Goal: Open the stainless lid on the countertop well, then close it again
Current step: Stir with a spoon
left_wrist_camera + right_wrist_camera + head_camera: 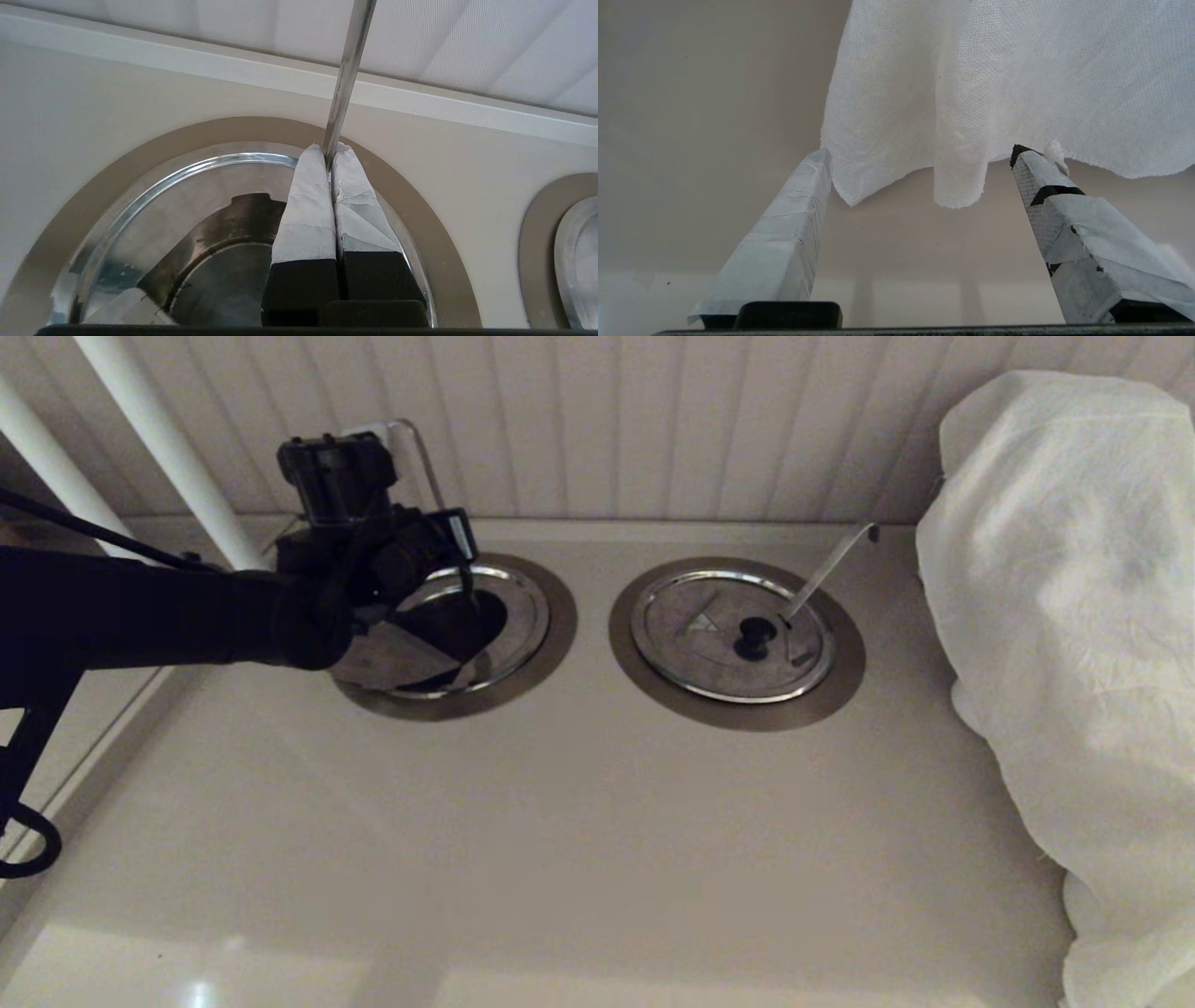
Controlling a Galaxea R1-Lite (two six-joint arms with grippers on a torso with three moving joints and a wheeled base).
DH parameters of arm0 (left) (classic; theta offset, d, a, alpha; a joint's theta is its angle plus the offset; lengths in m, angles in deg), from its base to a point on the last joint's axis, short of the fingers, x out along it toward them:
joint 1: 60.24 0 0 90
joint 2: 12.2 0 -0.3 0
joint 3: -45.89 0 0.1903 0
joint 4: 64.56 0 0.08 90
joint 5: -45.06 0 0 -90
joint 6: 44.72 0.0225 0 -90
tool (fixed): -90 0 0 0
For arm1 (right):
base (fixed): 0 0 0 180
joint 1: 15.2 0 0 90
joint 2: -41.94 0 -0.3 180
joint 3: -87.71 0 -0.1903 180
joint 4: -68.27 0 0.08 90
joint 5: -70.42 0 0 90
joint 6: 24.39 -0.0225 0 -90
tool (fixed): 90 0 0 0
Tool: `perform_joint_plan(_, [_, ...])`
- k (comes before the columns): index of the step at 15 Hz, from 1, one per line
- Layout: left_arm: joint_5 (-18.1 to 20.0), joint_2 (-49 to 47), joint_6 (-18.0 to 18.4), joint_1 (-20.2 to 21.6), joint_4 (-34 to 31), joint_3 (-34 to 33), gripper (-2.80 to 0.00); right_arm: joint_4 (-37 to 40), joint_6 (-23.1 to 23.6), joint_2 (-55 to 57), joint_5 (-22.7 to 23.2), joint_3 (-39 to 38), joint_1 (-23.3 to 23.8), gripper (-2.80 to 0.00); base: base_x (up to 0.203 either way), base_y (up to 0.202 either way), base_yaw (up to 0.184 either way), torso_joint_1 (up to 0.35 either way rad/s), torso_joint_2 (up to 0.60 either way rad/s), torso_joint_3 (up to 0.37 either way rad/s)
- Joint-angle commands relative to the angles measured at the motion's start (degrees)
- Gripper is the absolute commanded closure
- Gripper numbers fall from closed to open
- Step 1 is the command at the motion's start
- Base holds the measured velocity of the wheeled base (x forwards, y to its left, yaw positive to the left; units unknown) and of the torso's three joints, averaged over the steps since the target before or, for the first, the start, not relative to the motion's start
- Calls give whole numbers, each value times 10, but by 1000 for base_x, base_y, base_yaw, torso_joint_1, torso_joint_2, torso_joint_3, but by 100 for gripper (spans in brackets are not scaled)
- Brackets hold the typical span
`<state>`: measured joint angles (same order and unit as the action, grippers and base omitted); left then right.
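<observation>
My left gripper [462, 590] [329, 149] hangs over the left countertop well [471, 621] [224, 275], whose dark inside shows within the wide collar ring [553, 635] [411, 186]. The stainless lid [392, 658] [126, 305] is tilted up, its flap rising to the gripper. The fingers are pressed shut and hold the thin utensil handle between their tips. The straight utensil handle [425, 453] [348, 70] rises far past the fingertips. My right gripper [920, 154] is out of the head view and stands open with nothing in it.
The twin lid [719, 635] lies flat on the right well, with its slanted hook-tipped handle [826, 565]. A white cloth [1074, 616] [994, 84] covers something bulky at the right and hangs before the right gripper. White pipes [159, 439] and the panelled wall stand behind.
</observation>
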<state>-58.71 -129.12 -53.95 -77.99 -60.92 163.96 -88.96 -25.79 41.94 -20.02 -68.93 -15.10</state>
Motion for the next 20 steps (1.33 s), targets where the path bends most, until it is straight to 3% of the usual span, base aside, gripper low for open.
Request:
perform_joint_plan(1, [1, 23, -1, -2, 1, -26, 0, 0, 0, -1, 0, -1, 0, -280, 0, 0, 0, 0, 0, 0])
perform_joint_plan(10, [6, 49, -1, -7, 6, -111, 0, 0, 0, -1, 0, -1, 0, -280, 0, 0, 0, 0, 0, 0])
perform_joint_plan(15, [9, 89, -2, -6, 4, -94, 0, 0, 0, -1, 0, -1, 0, -280, 0, 0, 0, 0, 0, 0])
perform_joint_plan(20, [15, 114, 1, -6, -75, -85, 0, 0, 0, -1, 0, -1, 0, -280, 0, 0, 0, 0, 0, 0])
